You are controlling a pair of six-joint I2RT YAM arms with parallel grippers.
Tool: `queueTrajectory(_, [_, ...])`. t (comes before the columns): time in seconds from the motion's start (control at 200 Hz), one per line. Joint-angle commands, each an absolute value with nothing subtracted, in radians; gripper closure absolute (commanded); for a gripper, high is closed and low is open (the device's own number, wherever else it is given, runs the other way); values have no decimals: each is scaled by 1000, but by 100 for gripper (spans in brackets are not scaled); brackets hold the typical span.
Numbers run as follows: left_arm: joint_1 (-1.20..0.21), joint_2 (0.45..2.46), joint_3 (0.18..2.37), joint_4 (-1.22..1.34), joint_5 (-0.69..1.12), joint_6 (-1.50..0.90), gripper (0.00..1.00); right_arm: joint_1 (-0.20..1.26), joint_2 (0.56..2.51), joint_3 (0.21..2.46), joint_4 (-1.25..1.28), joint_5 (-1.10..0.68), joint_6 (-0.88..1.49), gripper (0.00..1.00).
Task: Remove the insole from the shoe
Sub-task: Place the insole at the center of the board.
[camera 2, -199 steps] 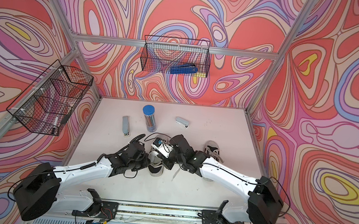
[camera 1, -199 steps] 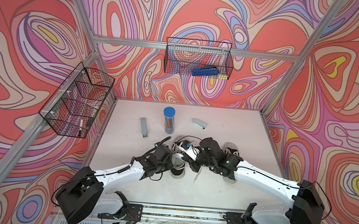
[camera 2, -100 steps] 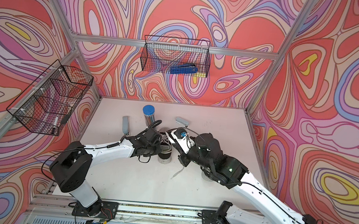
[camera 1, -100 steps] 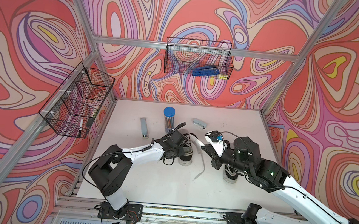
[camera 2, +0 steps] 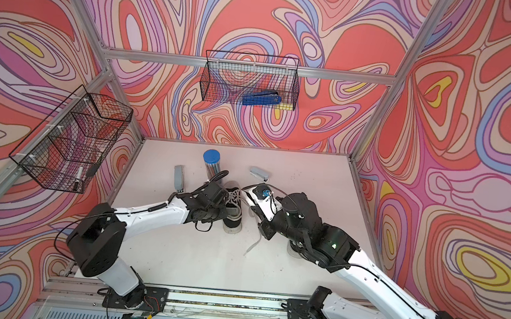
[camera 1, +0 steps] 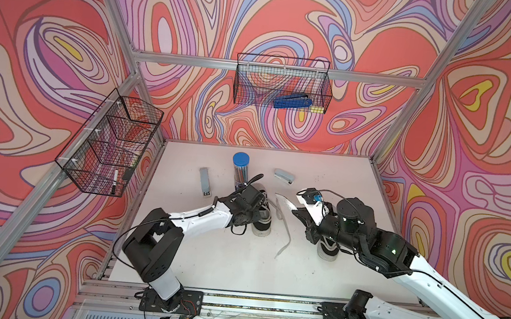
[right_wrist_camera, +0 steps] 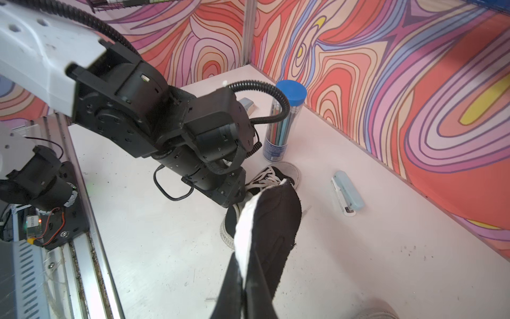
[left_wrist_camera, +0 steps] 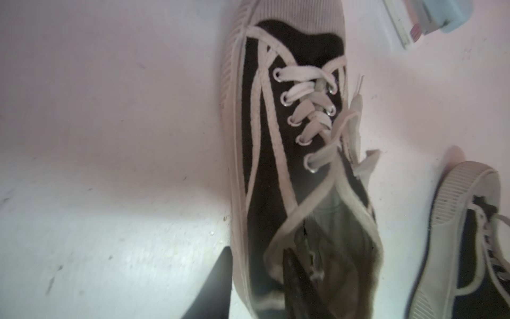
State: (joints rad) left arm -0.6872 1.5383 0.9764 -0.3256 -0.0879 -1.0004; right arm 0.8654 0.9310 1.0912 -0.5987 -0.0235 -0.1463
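A black canvas shoe (camera 1: 261, 220) with white laces stands on the table near its middle, seen close in the left wrist view (left_wrist_camera: 289, 132). My left gripper (camera 1: 251, 209) is at its heel end and stands open (left_wrist_camera: 256, 276). One finger (left_wrist_camera: 218, 284) is outside the sole and the other (left_wrist_camera: 298, 284) is inside the opening. The insole (right_wrist_camera: 273, 221), black with a white edge, is out of the shoe and in the air just to its right (camera 1: 285, 202). My right gripper (right_wrist_camera: 244, 276) is shut on its end (camera 1: 295, 213).
A second shoe (camera 1: 326, 253) sits under my right arm. A blue-capped tube of pencils (camera 1: 240, 168), a grey stapler (camera 1: 284, 175) and a grey flat bar (camera 1: 204, 182) lie behind the shoe. A thin pale strip (camera 1: 285, 236) lies right of the shoe. Wire baskets (camera 1: 282, 86) hang on the walls.
My right arm has drawn the insole out of the shoe and carried it up and to the right. The left jaws, shut a moment ago, have parted.
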Motion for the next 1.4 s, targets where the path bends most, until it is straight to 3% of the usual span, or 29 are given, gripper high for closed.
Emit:
queueTrajectory(0.0, [-606,1332,921,-410,-148,-1022,56,867,936,1083,-579,-206,-212,100])
queueTrajectory(0.19, [-328,978,874,-654,-181,-948,51,907,1075,1040,-340,-466,-144,100])
queueTrajectory(0.346, [-107,789,874,-819,-199,-932,51,1045,1299,1020,-41,-302,-120,100])
queueTrajectory(0.556, [-98,652,900,-970,-310,-948,52,1078,1539,1078,155,-112,-219,100])
queueTrajectory(0.761, [-98,609,899,-1006,-316,-966,52,1145,1748,1136,127,-49,-344,100])
queueTrajectory(0.971, [-99,619,919,-1012,-308,-954,51,1204,1906,1152,150,-80,-302,100])
queueTrajectory(1.237, [-98,631,919,-998,-285,-933,51,1209,1937,1127,224,-202,-158,59])
queueTrajectory(1.397, [-99,658,914,-966,-235,-910,49,1198,1841,1067,257,-270,-85,44])
